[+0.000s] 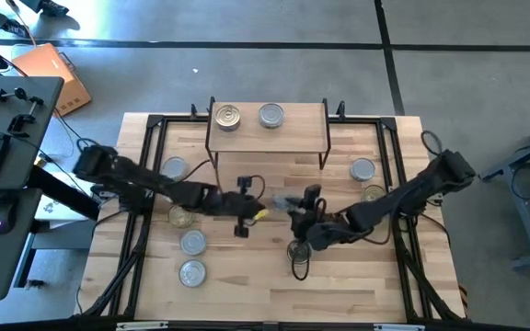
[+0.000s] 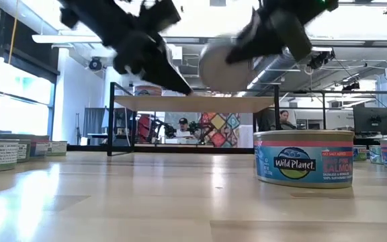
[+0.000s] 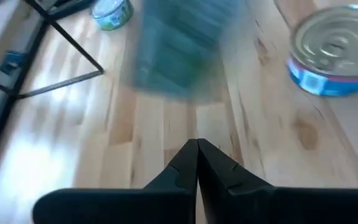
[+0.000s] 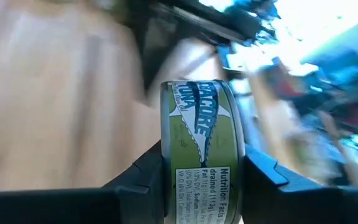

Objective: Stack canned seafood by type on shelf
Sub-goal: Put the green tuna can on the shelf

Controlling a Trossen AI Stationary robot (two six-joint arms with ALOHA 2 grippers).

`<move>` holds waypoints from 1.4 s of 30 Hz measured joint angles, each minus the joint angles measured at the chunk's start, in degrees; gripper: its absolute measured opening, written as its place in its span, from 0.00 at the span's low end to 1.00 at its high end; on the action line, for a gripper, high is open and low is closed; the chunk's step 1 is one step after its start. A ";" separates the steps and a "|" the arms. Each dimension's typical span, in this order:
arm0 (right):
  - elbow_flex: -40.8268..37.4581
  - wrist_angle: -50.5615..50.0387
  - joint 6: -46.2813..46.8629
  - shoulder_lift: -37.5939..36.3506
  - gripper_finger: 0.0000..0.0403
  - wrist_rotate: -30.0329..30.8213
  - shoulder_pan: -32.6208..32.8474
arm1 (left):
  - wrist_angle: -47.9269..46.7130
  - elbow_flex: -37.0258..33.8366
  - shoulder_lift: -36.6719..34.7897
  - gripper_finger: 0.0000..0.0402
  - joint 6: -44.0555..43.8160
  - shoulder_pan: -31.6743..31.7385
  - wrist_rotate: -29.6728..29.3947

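My right gripper (image 4: 199, 186) is shut on a green-labelled tin of canned seafood (image 4: 199, 149), which shows raised and blurred in the low view (image 2: 224, 64) and over the table's middle in the high view (image 1: 288, 204). My left gripper (image 3: 197, 148) is shut on nothing and hangs just to the left of that tin (image 1: 263, 207). The shelf (image 1: 268, 129) stands at the far middle on thin black legs, with two tins (image 1: 228, 117) (image 1: 270, 115) resting on its top. A blue-labelled tin (image 2: 304, 158) sits flat on the table near the front. My right gripper pinches the green tin between its two fingers (image 4: 143, 177), one on each flat end, so the labelled side wall (image 4: 197, 124) faces the wrist camera. The tin is turned on its edge and lifted clear of the table.
Several more tins sit on the table: some at the left (image 1: 175, 168) (image 1: 192, 242) (image 1: 191, 272), three at the right (image 1: 362, 169) (image 1: 373, 193). A black frame (image 1: 150, 138) runs along the table's sides. People sit in the room beyond (image 2: 183, 128).
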 joint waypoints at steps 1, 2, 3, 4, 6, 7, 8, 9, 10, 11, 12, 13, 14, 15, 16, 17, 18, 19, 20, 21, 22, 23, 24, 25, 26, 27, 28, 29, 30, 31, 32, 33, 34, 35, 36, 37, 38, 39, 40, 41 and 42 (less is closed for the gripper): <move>1.75 -2.98 0.01 -0.29 0.31 2.61 -0.47 | -1.21 0.00 -1.20 0.00 -0.01 -1.18 -1.57; 3.60 -5.56 0.04 -0.49 0.31 4.55 -1.14 | -2.60 0.00 -2.59 0.00 -0.14 -2.39 -3.00; 5.55 -8.42 0.03 -0.49 0.31 5.47 -2.11 | -4.26 0.00 -3.72 0.00 -0.59 -3.42 -4.53; 7.38 -11.07 0.37 -0.49 0.31 5.63 -3.34 | -5.09 0.02 -4.66 0.00 -1.19 -4.42 -5.97; 11.02 -15.69 1.90 -0.49 0.31 4.86 -6.52 | -8.10 0.11 -6.28 0.00 -2.59 -6.24 -8.78; 12.38 -17.74 2.73 -0.50 0.31 3.95 -8.40 | -9.70 0.08 -6.86 0.00 -3.35 -7.10 -10.17; 13.47 -19.80 3.18 -0.53 0.31 3.16 -10.48 | -10.97 0.07 -7.40 0.00 -4.28 -7.86 -11.53; 14.24 -21.88 3.32 -0.53 0.31 2.55 -12.45 | -12.32 0.09 -7.90 0.00 -5.33 -8.62 -13.05; 14.73 -23.79 3.10 -0.52 0.31 2.20 -14.41 | -14.00 0.09 -8.35 0.00 -6.43 -9.42 -14.74; 14.95 -24.88 2.32 -0.51 0.31 1.94 -16.33 | -15.44 0.09 -8.61 0.00 -7.61 -10.08 -16.58; 15.06 -25.55 1.10 -0.51 0.31 1.60 -18.30 | -16.63 0.09 -8.73 0.00 -8.75 -10.77 -18.40; 15.06 -26.17 -0.20 -0.51 0.31 1.18 -20.17 | -18.21 0.09 -8.81 0.00 -9.86 -11.44 -20.12; 14.89 -26.38 -1.55 -0.51 0.31 0.41 -22.01 | -19.62 0.07 -8.86 0.00 -10.75 -11.98 -21.81; 14.65 -26.52 -2.74 -0.51 0.31 -0.97 -23.86 | -20.45 0.07 -8.90 0.00 -11.58 -12.42 -23.21; 14.56 -26.89 -3.35 -0.45 0.31 -2.48 -25.60 | -21.15 0.08 -8.93 0.00 -12.47 -12.82 -24.48; 14.53 -26.91 -4.11 -0.43 0.31 -3.79 -27.22 | -21.96 0.09 -8.93 0.00 -13.28 -13.10 -25.58; 14.53 -26.56 -4.85 -0.42 0.31 -4.77 -28.77 | -22.62 0.09 -8.93 0.00 -13.82 -13.26 -26.34; 14.53 -26.10 -5.77 -0.42 0.31 -5.52 -30.20 | -23.10 0.09 -8.93 0.00 -14.44 -13.29 -26.65; 14.54 -25.77 -6.64 -0.43 0.31 -6.01 -31.56 | -23.62 0.09 -8.93 0.00 -14.87 -13.24 -26.74; 14.53 -25.54 -7.69 -0.42 0.31 -6.62 -32.82 | -24.30 0.09 -8.99 0.00 -15.33 -13.12 -26.75; 14.55 -25.52 -8.63 -0.42 0.31 -7.10 -34.01 | -24.93 0.09 -9.09 0.00 -15.89 -13.04 -26.73; 14.54 -25.53 -9.48 -0.42 0.31 -7.88 -35.12 | -25.56 0.09 -9.25 0.00 -16.41 -12.97 -26.59; 14.53 -25.44 -10.43 -0.42 0.31 -8.91 -36.16 | -25.89 0.09 -9.45 0.00 -16.71 -12.84 -26.56; 14.53 -25.30 -11.24 -0.42 0.31 -9.84 -37.10 | -25.83 0.09 -9.66 0.00 -17.07 -12.77 -26.55; 14.53 -25.26 -12.24 -0.42 0.31 -10.66 -37.93 | -25.71 0.09 -9.99 0.00 -17.15 -12.79 -26.55; 14.53 -25.27 -13.51 -0.42 0.31 -11.54 -38.68 | -25.72 0.09 -10.22 0.00 -17.16 -12.79 -26.55; 14.53 -25.10 -14.81 -0.42 0.31 -12.09 -39.29 | -25.69 0.09 -10.47 0.00 -17.19 -12.79 -26.54; 14.53 -24.67 -16.10 -0.42 0.31 -12.95 -39.85 | -25.51 -0.04 -10.80 0.00 -17.22 -12.79 -26.50; 14.53 -24.04 -17.03 -0.42 0.31 -13.89 -40.39 | -24.03 -0.83 -11.40 0.00 -17.15 -12.79 -26.44; 14.53 -23.40 -18.09 -0.42 0.31 -14.95 -40.81 | -21.74 -2.11 -12.15 0.00 -16.62 -12.79 -26.32; 14.55 -22.74 -19.11 -0.42 0.31 -15.93 -41.24 | -18.91 -3.78 -13.10 0.00 -15.99 -12.71 -25.70; 14.55 -22.33 -19.72 -0.42 0.31 -16.72 -41.55 | -15.69 -5.67 -14.20 0.00 -14.94 -12.30 -24.09; 14.54 -21.95 -20.39 -0.42 0.31 -17.20 -41.89 | -12.85 -7.60 -15.31 0.00 -14.09 -11.82 -22.01; 14.55 -21.69 -20.60 -0.42 0.31 -17.56 -42.20 | -9.88 -9.63 -16.63 0.00 -13.50 -11.11 -19.74; 14.55 -21.42 -20.66 -0.42 0.31 -18.03 -42.54 | -6.59 -11.61 -17.96 0.00 -13.01 -10.36 -17.73; 14.54 -21.34 -20.69 -0.42 0.31 -18.63 -42.89 | -3.49 -13.33 -19.33 0.00 -12.27 -9.54 -15.89; 14.55 -21.30 -20.69 -0.40 0.31 -19.01 -43.20 | -0.76 -14.96 -20.72 0.00 -11.55 -8.72 -14.39; 14.57 -21.11 -20.63 -0.11 0.32 -19.01 -43.42 | 1.51 -16.45 -21.97 0.00 -10.94 -7.87 -13.10; 14.57 -20.86 -20.67 0.19 0.34 -18.86 -43.70 | 3.24 -17.72 -23.09 0.00 -10.66 -7.09 -12.08; 14.62 -20.63 -20.69 0.61 0.36 -18.65 -43.89 | 4.41 -18.88 -24.16 0.00 -10.64 -6.48 -11.43; 14.64 -20.91 -20.67 1.14 0.38 -19.09 -44.01 | 5.14 -19.93 -25.10 0.00 -10.68 -5.92 -11.18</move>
